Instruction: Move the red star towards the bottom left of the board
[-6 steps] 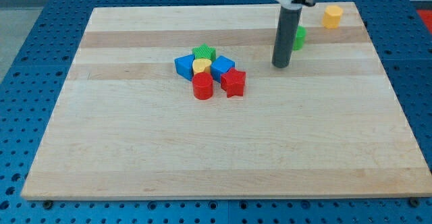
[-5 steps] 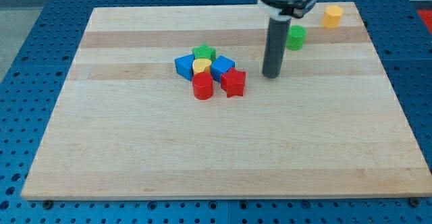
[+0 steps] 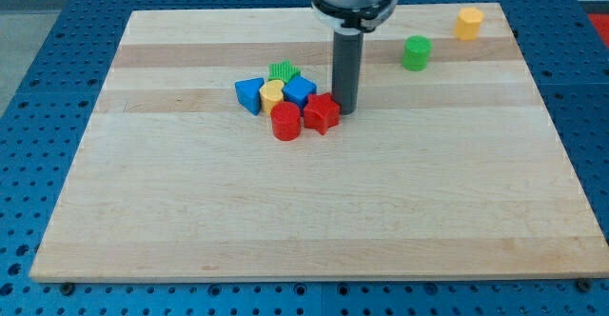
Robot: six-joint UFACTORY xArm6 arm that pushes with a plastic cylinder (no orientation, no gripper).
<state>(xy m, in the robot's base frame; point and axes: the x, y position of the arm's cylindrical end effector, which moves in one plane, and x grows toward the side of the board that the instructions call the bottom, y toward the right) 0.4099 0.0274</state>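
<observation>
The red star (image 3: 321, 114) lies near the board's middle, at the right end of a tight cluster. My tip (image 3: 343, 112) touches the star's right side. Left of the star is a red cylinder (image 3: 285, 122). Above them sit a blue block (image 3: 300, 91), a yellow heart-shaped block (image 3: 273, 94), a second blue block (image 3: 249, 94) and a green star (image 3: 282, 70).
A green cylinder (image 3: 416, 52) stands at the upper right of the wooden board (image 3: 143, 211). A yellow block (image 3: 467, 22) sits near the board's top right corner. A blue perforated table surrounds the board.
My tip has moved left and slightly down from beside the green cylinder to the red star. The star and the cluster have shifted a little to the left.
</observation>
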